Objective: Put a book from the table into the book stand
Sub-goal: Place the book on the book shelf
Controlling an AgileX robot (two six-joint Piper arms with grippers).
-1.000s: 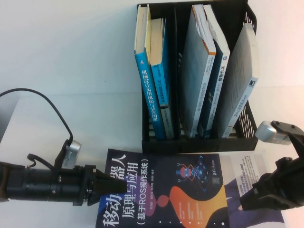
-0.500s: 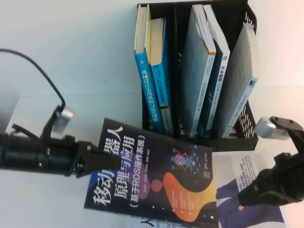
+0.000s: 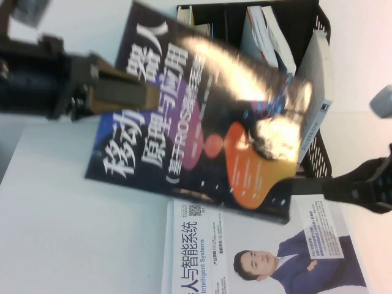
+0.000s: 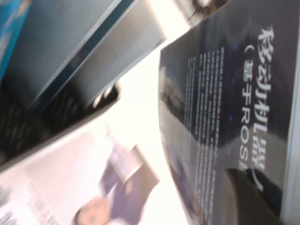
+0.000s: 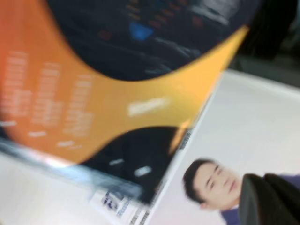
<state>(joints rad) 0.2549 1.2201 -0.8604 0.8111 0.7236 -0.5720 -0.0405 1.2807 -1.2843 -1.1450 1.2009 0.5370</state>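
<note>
High view | left gripper (image 3: pixel 144 95) clamps glossy book (image 3: pixel 202 116) | right gripper (image 3: pixel 300 184) beside

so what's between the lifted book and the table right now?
In the high view, the white portrait book lies flat on the table, partly under the book. Left gripper clamps the book's left edge; right gripper is off to the right, clear of it.

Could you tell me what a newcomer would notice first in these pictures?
The dark book with big white Chinese title, lifted clear off the table and tilted in front of the black book stand. The left gripper clamps its left edge; the right gripper is off to the right, clear of it. Beneath lies a white-covered book.
</note>
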